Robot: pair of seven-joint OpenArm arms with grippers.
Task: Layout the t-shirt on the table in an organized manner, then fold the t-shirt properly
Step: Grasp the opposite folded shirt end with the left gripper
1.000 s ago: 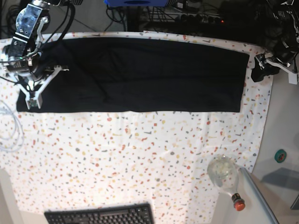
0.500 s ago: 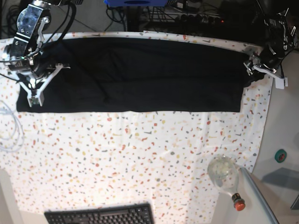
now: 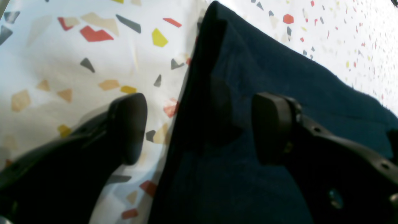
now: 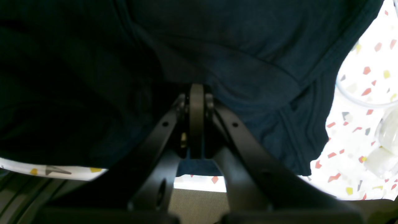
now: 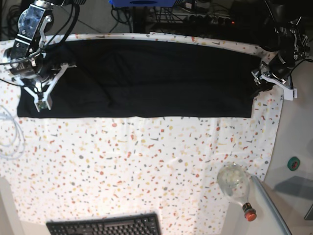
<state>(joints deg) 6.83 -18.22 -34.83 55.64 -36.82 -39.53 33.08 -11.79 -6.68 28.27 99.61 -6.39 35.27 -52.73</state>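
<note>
Left claw (image 3: 199, 127) stands wide, straddling the t-shirt (image 5: 137, 78) edge at 3 o'clock; right claw (image 4: 196, 93) is shut but empty above the cloth at 9 o'clock. Shirt lies as a long band across the table (image 5: 146, 166) at 12. I judge I'm mid-fold: next, close the left claw on that edge. Keyboard (image 5: 105, 226) sits at 6, bottle (image 5: 236, 185) at 5

Left gripper (image 5: 257, 78): moving in from the table's side to the plain black cloth t-shirt's (image 5: 142, 78) end edge, jaws narrowing slightly.
</note>
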